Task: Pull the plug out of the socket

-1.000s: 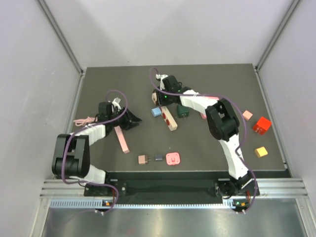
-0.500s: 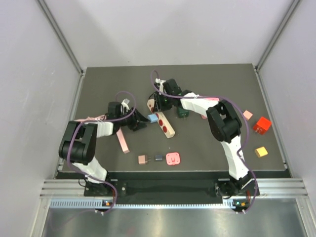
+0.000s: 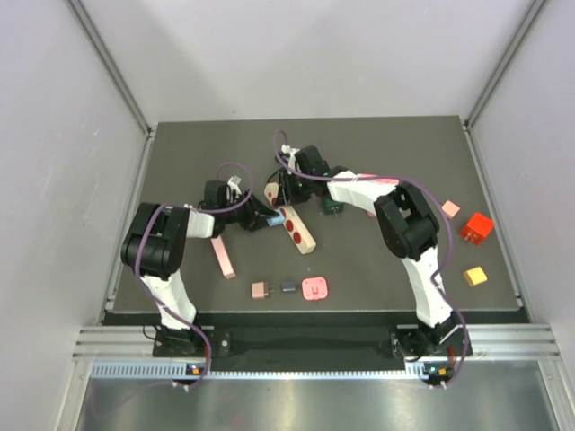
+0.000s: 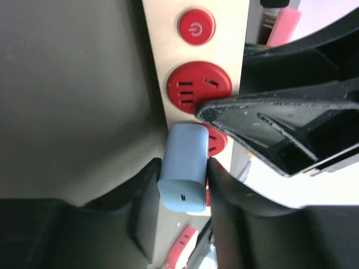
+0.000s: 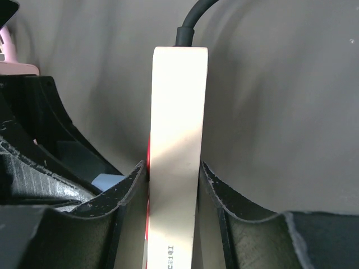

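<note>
Plug [image 4: 182,167] prongs hidden; socket [image 4: 217,141] behind it mostly covered. Power strip [image 5: 174,140] lower end cut by bottom edge. Cord [image 5: 188,28] cut by top edge.

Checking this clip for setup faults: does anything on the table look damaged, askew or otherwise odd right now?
Nothing looks damaged. The power strip sits diagonally, clamped by the right fingers, and the blue plug sits in a red socket between the left fingers. A few adapters lie loose nearby.

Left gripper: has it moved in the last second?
Yes. The left gripper has slid right, away from the pink bar, to the blue plug on the power strip.
</note>
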Robot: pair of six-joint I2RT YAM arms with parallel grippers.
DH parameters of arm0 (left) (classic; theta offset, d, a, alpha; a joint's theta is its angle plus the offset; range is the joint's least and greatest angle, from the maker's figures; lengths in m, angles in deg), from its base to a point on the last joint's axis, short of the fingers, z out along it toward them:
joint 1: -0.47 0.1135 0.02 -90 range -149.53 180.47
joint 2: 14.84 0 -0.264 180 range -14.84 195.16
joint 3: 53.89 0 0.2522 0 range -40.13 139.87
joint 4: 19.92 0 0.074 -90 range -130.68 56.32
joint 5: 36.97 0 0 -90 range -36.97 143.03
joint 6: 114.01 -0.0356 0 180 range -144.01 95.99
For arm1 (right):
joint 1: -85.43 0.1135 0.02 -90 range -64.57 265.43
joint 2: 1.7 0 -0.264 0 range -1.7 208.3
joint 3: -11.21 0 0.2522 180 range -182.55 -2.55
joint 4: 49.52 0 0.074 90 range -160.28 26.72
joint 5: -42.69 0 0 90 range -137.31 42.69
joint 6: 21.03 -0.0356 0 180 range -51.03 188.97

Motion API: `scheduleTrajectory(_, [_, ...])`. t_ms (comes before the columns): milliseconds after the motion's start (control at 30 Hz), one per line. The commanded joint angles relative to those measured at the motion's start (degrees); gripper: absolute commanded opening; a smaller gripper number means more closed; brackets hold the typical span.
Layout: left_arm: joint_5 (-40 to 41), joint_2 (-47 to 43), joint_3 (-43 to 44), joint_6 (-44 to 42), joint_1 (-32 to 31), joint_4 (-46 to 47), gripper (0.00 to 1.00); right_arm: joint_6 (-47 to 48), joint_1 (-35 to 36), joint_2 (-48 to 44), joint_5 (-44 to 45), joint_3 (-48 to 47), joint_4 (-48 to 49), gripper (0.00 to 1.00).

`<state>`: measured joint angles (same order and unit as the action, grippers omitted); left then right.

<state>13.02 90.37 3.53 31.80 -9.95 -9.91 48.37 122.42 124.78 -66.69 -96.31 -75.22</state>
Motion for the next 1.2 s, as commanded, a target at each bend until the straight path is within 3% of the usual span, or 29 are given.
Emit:
scheduleTrajectory(0, [-0.33,0.70,1.69,1.23,-0.13,4.62,0.38,-0.15,1.94,-2.81,-1.29,0.15,0.17,0.00])
scheduleTrajectory(33, [-0.25,0.61,1.69,1.14,-0.13,4.62,0.22,0.29,2.20,-2.55,-0.67,-0.02,-0.35,0.00])
scheduleTrajectory(167, [0.02,-1.05,0.64,0.53,-0.13,4.18,0.00,2.93,2.82,-2.73,5.91,0.15,-1.24,0.00])
scheduleTrajectory(300, [1.77,-5.96,-2.42,-1.93,-0.05,0.94,0.00,5.82,2.73,-2.11,12.76,-0.02,-1.15,0.00])
scheduleTrajectory(500, [3.01,-12.73,-6.92,-5.18,1.36,-1.88,0.00,6.27,-0.25,-0.27,13.40,-0.64,0.08,0.00])
scheduleTrajectory(867, [0.72,-15.65,-11.75,-4.92,6.81,-0.39,0.00,12.60,-3.42,0.53,18.93,-0.73,-0.45,0.00])
scheduleTrajectory(1167, [1.42,-19.86,-11.58,-4.48,9.45,-2.06,0.00,16.38,-2.10,1.40,29.38,-2.66,-2.03,0.00])
